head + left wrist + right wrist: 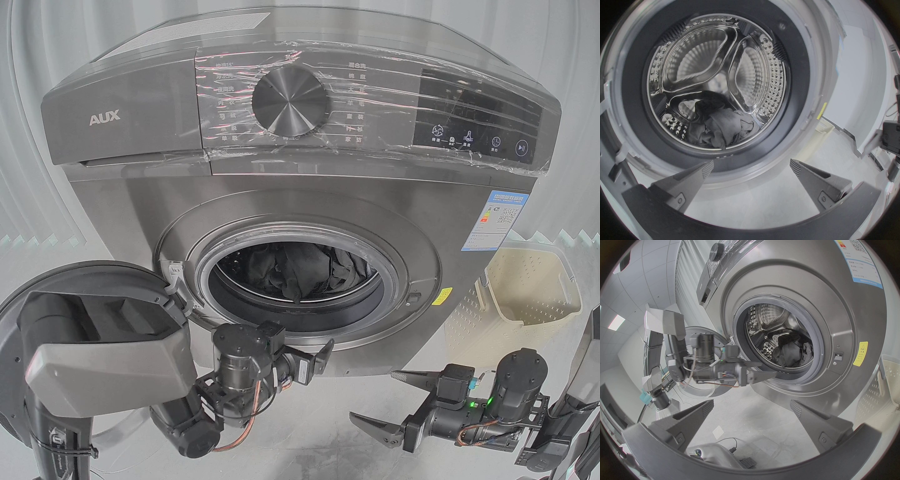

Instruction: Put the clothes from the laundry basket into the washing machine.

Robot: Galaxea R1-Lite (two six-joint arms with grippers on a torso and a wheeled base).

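Observation:
The grey washing machine [300,187] stands with its round door [94,281] swung open to the left. Dark clothes [300,269] lie heaped in the steel drum, also seen as clothes [717,126] and clothes [790,351]. My left gripper [315,365] hangs just below the drum opening's front rim, open and holding nothing, its fingertips [704,167] spread wide and facing the drum. My right gripper [390,403] is low at the right, in front of the machine's lower corner, open and empty. The cream laundry basket [531,287] stands right of the machine, and no clothes show in it.
Pale floor [312,444] spreads in front of the machine. The open door takes up the room on the left beside my left arm. A small device with a cable [715,454] lies on the floor under my right gripper. Curtains hang behind the machine.

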